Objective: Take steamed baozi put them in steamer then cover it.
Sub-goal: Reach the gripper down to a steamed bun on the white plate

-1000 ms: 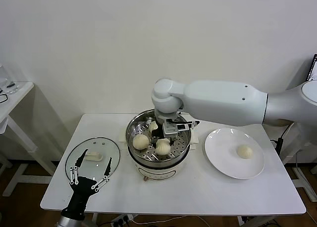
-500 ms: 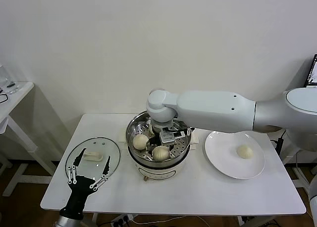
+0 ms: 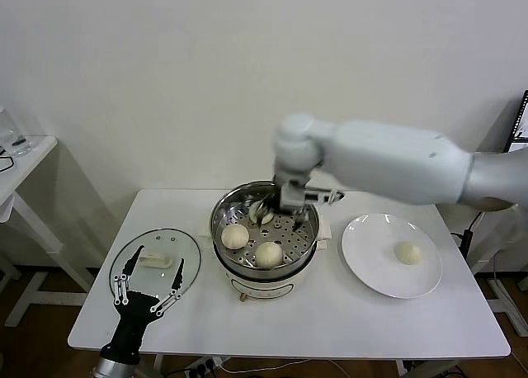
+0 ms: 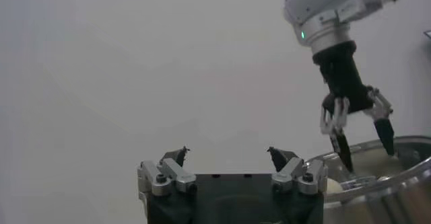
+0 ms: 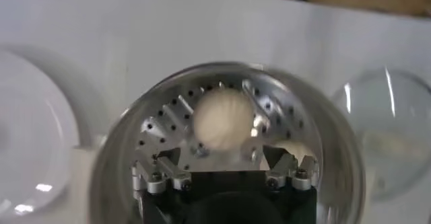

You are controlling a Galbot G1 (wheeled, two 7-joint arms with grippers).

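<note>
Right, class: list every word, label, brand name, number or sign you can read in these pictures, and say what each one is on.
None can be read: no lettering shows on the steamer, cover, plate, or either gripper, right or left.

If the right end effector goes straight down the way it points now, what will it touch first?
Most likely the baozi lying just under the right end effector, at the front of the steamer. Its fingers are open above that bun and apart from it. Depth is unclear, so it might meet the perforated tray beside the bun instead.
</note>
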